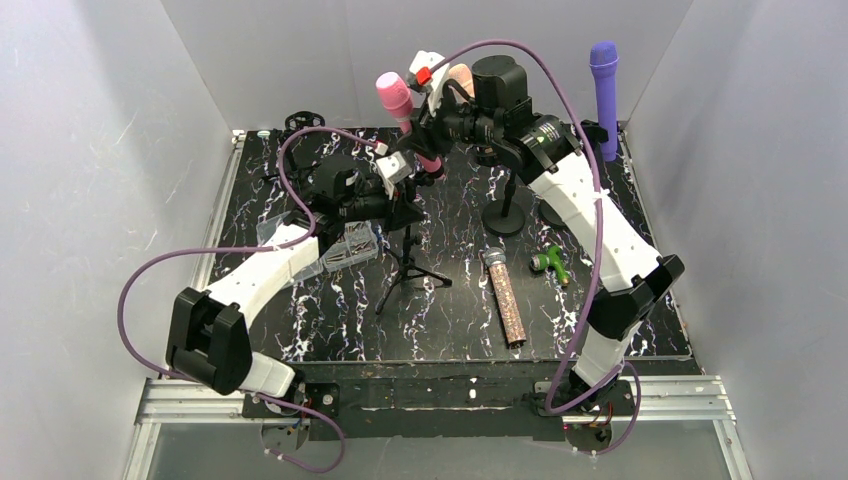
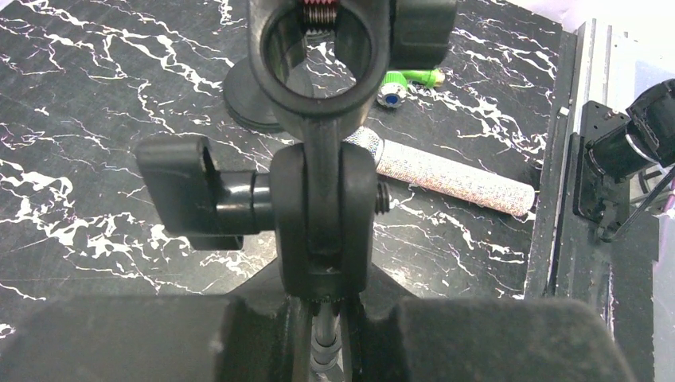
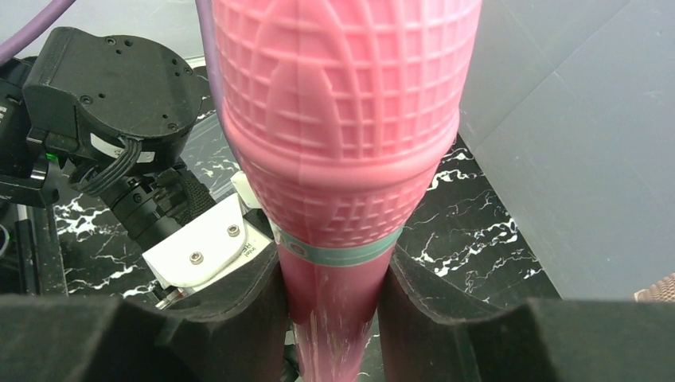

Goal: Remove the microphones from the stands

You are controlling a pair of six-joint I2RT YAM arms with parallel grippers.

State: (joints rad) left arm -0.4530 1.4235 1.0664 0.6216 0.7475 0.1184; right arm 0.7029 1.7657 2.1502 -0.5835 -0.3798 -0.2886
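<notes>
The pink microphone (image 1: 398,98) is tilted, head up-left, above the black tripod stand (image 1: 408,262). My right gripper (image 1: 434,137) is shut on its handle; in the right wrist view the fingers (image 3: 255,306) press both sides of the pink handle (image 3: 334,318) below a teal band. My left gripper (image 1: 404,203) is shut on the stand's pole (image 2: 326,344) just below the clip joint. The stand's clip ring (image 2: 318,107) is empty in the left wrist view; the table shows through it.
A glittery microphone (image 1: 505,296) lies on the marble table, with a green part (image 1: 551,263) to its right. A purple microphone (image 1: 603,88) stands at the back right. A round-base stand (image 1: 504,214) is near the right arm. A plastic box (image 1: 348,246) lies under the left arm.
</notes>
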